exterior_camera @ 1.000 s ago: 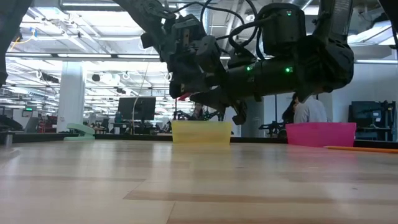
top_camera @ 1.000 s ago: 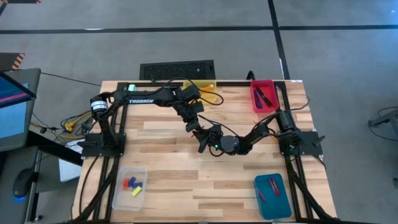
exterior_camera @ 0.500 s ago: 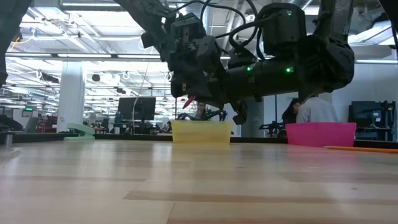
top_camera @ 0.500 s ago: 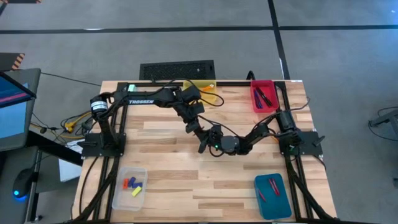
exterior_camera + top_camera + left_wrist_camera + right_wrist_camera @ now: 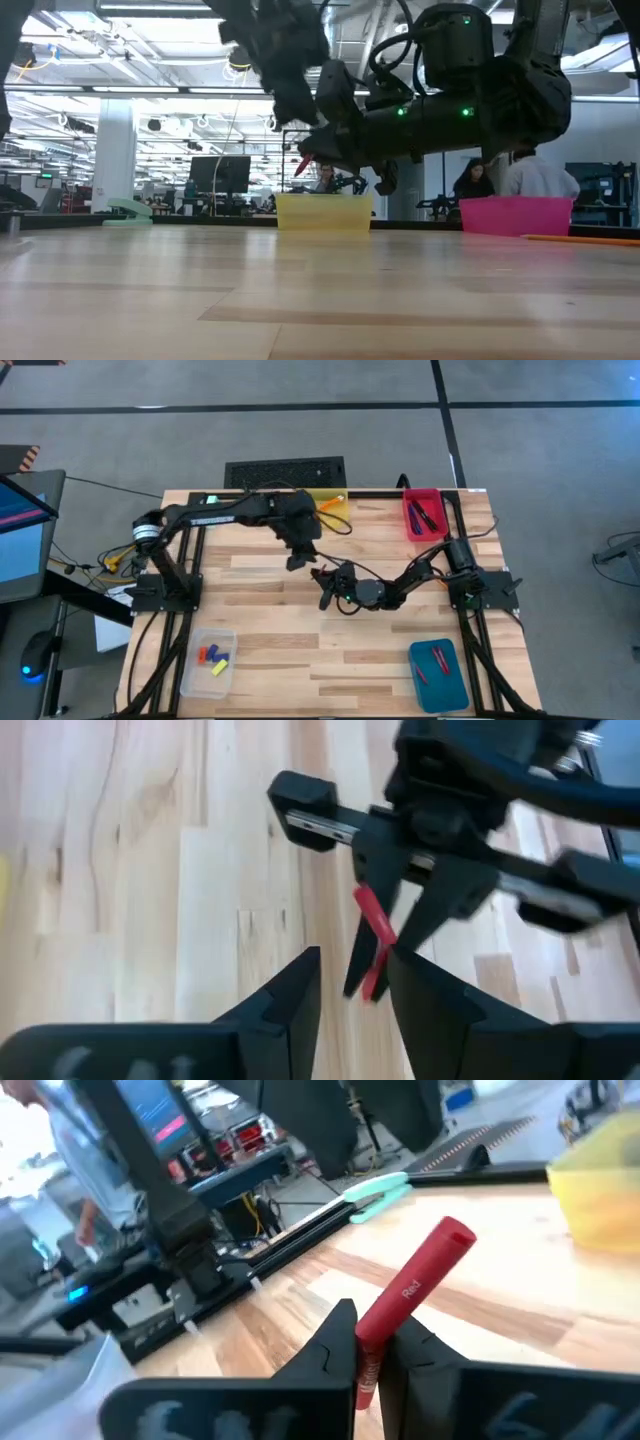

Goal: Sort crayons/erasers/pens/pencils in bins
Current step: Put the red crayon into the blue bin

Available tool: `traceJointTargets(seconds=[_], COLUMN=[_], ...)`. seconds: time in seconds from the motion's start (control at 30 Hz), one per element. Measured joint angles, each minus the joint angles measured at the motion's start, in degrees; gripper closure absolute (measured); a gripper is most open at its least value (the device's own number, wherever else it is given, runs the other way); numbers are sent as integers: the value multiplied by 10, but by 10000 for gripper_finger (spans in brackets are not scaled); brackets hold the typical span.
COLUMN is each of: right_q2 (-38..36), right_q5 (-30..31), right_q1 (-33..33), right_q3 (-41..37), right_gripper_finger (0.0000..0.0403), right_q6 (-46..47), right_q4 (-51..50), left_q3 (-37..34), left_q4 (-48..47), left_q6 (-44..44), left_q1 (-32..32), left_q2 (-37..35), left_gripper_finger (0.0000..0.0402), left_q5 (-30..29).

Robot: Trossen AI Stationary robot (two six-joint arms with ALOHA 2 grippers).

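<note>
Red crayon (image 5: 412, 1292) sat clamped between the right gripper (image 5: 325, 586) fingers, held above mid-counter (image 5: 270, 630). Half a second before, the left gripper (image 5: 297, 561) was closed up against the right one at the crayon; it had since pulled back toward the yellow bin (image 5: 330, 506), fingers parted and empty. Right wrist view showed "Red" printed on the wrapper; high view showed the teal bin (image 5: 437, 676) holding crayons, and the red bin (image 5: 424, 514) and clear bin (image 5: 208, 660).

Grey floor (image 5: 540, 510) — bright ceiling lights (image 5: 150, 90)
</note>
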Motion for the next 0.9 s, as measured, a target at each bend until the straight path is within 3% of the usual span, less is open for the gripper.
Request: traceJointTargets(seconds=[0.1, 0.3, 0.47, 0.67, 0.9], right_q2=[-4, -45, -140, -245, -322], right_q5=[-12, -81, -111, -105, -102], right_q1=[9, 27, 49, 82, 133], right_q3=[-1, -6, -2, 20, 26], right_gripper_finger=[369, 385, 380, 373, 379], right_q6=[-57, -162, -184, -157, -105], right_q4=[4, -8, -194, -429, -555], left_q3=[-43, -212, -386, -538, -603], left_q4=[18, 218, 458, 710, 814], left_q6=[21, -17, -73, -131, -133], left_q1=[-9, -44, -89, -138, -186], left_q2=[-51, -179, -266, -298, -297], left_gripper_finger=[309, 362, 397, 396, 396], left_q5=[-6, -24, -57, -111, -173])
